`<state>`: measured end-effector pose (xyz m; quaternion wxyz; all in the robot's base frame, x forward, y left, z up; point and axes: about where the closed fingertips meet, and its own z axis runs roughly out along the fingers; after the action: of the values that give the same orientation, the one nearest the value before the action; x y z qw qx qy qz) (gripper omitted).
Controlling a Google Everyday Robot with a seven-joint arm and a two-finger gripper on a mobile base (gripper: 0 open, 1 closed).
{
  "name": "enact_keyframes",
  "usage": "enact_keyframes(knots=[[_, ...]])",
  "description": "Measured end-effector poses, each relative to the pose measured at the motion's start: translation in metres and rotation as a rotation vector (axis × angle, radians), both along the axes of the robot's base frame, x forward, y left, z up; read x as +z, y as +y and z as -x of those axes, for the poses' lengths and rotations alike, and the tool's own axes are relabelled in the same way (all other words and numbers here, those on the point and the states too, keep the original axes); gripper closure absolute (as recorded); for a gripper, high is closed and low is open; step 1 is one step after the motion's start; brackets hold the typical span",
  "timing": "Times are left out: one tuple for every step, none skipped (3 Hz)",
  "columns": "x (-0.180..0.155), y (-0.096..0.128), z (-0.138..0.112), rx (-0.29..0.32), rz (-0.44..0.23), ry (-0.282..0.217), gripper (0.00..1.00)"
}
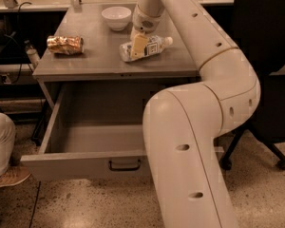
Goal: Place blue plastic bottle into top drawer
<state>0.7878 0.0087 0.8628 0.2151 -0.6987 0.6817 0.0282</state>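
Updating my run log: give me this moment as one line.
gripper: at blue plastic bottle | bottle: lying on tabletop | top drawer: open

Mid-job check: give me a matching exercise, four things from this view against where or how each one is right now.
1 blue plastic bottle
2 top drawer
3 white bowl
4 gripper

A pulled open below the tabletop
B upright near the tabletop's back edge
C lying on its side on the tabletop
D down over the bottle's middle

Pairs: 1-C, 2-A, 3-B, 4-D
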Motion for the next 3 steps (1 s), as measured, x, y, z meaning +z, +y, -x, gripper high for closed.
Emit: enact_keyframes(knots=[[0.0029, 0.0010, 0.0004, -0.003, -0.019, 0.004, 0.72], [0.0076, 0.0015, 0.0012, -0.005, -0.032, 0.000, 0.95], [0.0102, 0.0036, 0.0030, 0.000, -0.039, 0.001, 1.00]])
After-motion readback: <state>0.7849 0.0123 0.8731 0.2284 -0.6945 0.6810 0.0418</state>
